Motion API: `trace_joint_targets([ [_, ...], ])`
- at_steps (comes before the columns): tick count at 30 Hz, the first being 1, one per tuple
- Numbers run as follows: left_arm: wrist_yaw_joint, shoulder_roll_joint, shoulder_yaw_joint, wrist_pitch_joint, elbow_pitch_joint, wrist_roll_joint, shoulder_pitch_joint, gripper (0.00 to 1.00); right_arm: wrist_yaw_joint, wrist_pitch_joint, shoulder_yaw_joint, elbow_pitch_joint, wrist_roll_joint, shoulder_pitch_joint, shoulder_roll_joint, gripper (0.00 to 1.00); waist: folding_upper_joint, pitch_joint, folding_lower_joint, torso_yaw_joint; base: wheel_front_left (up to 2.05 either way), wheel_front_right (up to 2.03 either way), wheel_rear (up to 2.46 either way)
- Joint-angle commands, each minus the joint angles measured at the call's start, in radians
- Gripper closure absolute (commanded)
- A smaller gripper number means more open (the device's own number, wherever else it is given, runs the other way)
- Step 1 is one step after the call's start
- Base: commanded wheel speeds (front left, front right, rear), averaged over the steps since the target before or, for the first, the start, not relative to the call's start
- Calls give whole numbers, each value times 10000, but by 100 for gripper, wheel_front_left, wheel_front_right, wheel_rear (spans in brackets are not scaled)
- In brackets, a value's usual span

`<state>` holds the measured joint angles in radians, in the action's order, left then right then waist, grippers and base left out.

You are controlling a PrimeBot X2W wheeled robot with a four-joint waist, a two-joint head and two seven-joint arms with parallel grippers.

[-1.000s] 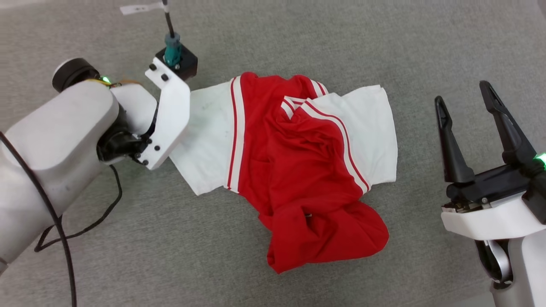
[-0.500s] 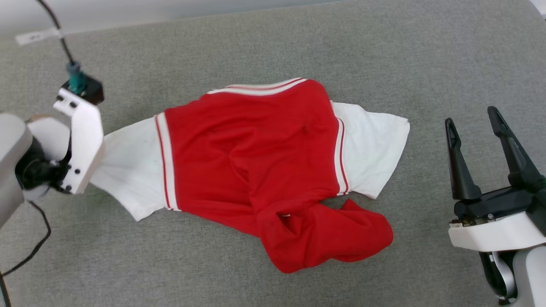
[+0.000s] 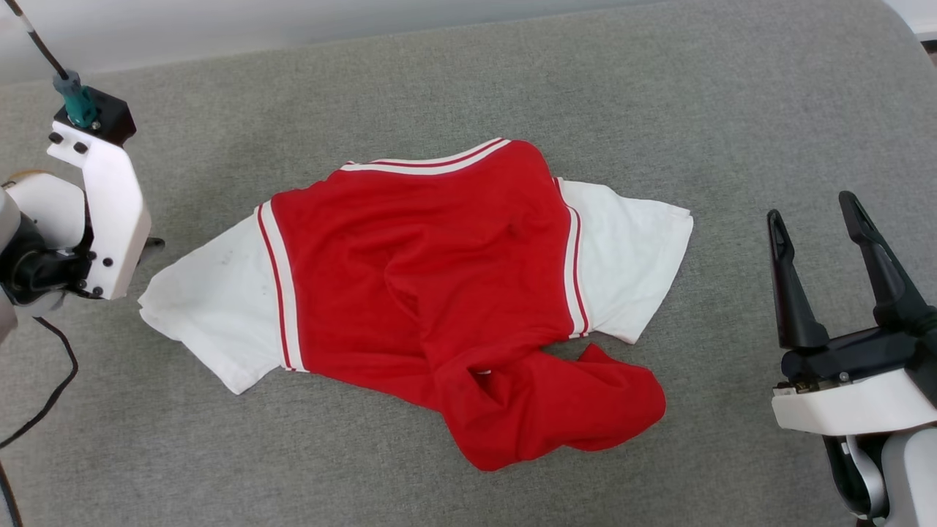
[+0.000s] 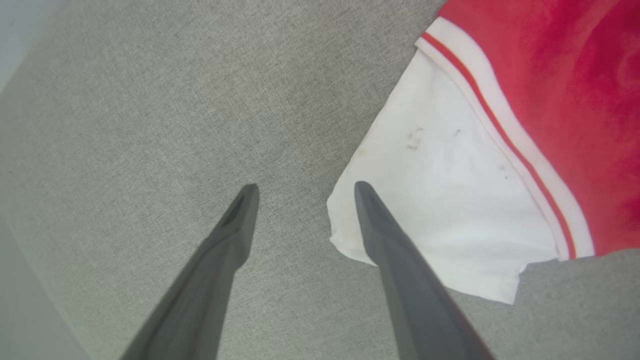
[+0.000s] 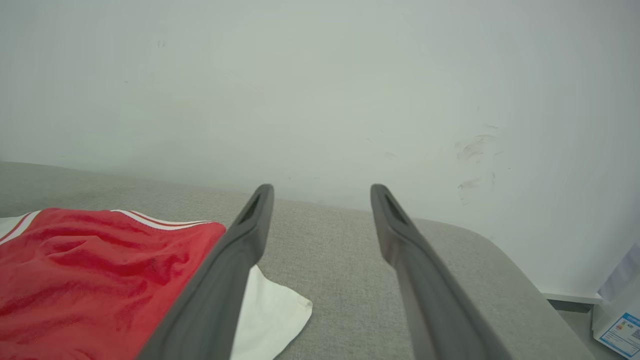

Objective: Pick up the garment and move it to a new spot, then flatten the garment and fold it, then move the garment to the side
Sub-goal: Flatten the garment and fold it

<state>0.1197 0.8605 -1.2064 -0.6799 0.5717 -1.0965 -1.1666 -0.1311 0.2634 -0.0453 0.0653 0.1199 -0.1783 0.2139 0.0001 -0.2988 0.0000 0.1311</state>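
Garment: the garment (image 3: 424, 293) lies rumpled, red side up, about the middle of the grey padded surface (image 3: 732, 110), well clear of its far edge.
Sleeves: the left sleeve (image 3: 212, 315) is spread flat and white toward the surface's left edge. The right sleeve (image 3: 629, 256) points toward the right edge. Red-white striped trim runs along each sleeve seam and along the garment's far border.
Near part: a bunch of red cloth (image 3: 556, 410) is folded over itself toward the near edge, right of the garment's middle.
Left gripper: the left gripper (image 4: 306, 187) hangs over the surface at the tip of the left sleeve, fingers spread apart with bare grey fabric between them. One finger crosses the sleeve's edge in the wrist view; whether it touches, I cannot tell.
Right gripper: the right gripper (image 3: 812, 208) stands wide apart and holds nothing, near the right edge, well apart from the garment.
Surroundings: a white wall (image 5: 320, 90) rises behind the far edge, and a black cable (image 3: 44, 395) trails by the left arm.
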Motion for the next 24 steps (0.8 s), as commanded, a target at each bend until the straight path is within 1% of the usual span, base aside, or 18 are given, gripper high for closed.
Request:
trace_joint_targets([
  [1, -1, 34, 12, -94, -30, -34, -96, 0, 7, 18, -4, 30, 17, 52, -98, 0, -1, -30, 0, 39, 0, 0, 0],
  [5, -5, 58, -81, -551, -142, -168, 41, 0, 7, 18, -48, 59, 27, -56, -149, 0, -1, -161, 0, 156, 0, 0, 0],
  [8, -158, 43, -161, -624, -196, -107, 223, 0, 7, 18, -19, 84, 28, -137, -191, 0, -1, -310, 0, 238, 0, 0, 0],
  [12, -222, 61, -279, -809, -182, -132, 535, 0, 7, 18, -67, 93, 20, -305, -201, 0, -1, -537, 0, 369, 0, 0, 0],
  [18, -171, 19, -578, -1097, -131, 212, 1228, 0, 7, 18, -54, 42, -38, -519, -185, 0, -1, -669, 0, 422, 0, 0, 0],
  [19, -153, -38, -570, -1019, -136, 145, 1333, 33, 7, 17, -29, 16, -32, -565, -152, 0, -1, -652, 0, 406, 0, 0, 0],
  [20, -136, -62, -539, -921, -142, 98, 1392, 83, 7, 18, -14, 27, -4, -660, -137, 0, -1, -620, 0, 407, 0, 0, 0],
  [21, -117, -19, -534, -858, -174, 73, 1426, 100, 7, 18, -54, 38, -28, -795, -83, 0, -1, -581, 0, 430, 0, 0, 0],
  [24, -83, 241, -376, -416, -371, 119, 1265, 100, 7, 18, -101, 20, 4, -1270, 151, 0, -1, -423, 0, 392, 0, 0, 0],
])
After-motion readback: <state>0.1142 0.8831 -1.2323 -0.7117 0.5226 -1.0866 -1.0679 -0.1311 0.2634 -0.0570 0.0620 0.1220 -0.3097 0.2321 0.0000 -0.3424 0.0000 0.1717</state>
